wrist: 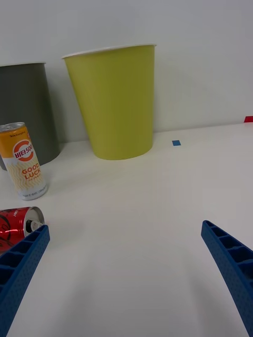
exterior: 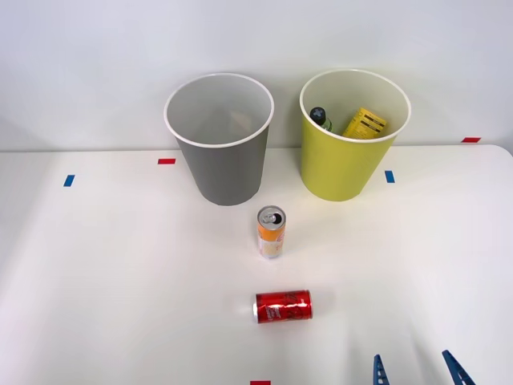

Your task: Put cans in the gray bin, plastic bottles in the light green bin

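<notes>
An orange-and-white can stands upright mid-table, in front of the gray bin. A red can lies on its side nearer to me. The light green bin stands to the gray bin's right and holds a clear bottle with a dark cap and a yellow ribbed container. My right gripper is open at the table's near edge, to the right of the red can, with nothing between its fingers.
Both bins stand at the back of the white table, near the wall. Small tape marks lie on the table: blue, red, blue, red and red.
</notes>
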{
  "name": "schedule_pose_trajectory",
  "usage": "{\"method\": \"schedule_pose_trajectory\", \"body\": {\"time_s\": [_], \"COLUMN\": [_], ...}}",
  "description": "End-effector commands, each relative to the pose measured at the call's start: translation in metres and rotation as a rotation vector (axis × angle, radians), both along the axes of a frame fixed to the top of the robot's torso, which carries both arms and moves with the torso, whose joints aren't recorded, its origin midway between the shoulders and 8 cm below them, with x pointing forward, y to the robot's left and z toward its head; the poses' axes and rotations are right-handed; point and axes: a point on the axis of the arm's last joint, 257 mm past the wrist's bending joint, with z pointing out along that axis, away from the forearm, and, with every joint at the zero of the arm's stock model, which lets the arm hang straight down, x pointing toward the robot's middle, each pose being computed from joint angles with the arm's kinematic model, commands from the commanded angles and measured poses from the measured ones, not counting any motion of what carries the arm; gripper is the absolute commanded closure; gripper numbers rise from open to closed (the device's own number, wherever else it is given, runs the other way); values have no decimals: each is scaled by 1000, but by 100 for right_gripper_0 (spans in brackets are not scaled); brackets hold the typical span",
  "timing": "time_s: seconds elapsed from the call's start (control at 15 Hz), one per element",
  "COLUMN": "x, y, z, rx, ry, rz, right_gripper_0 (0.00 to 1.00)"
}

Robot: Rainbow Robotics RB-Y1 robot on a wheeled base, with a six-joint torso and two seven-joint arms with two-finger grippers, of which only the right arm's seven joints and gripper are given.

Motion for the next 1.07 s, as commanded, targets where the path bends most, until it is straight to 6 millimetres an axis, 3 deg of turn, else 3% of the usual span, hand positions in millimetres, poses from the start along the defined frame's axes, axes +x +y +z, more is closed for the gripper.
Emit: {"method": "schedule_pose_trajectory", "body": {"time_s": [0.07,1.07], "x": [0,0], "y": [0,0], "z": [0,0], "rx": [0,0], "ry": [0,0], "rz": [0,0], "right_gripper_0": [0,0]}}
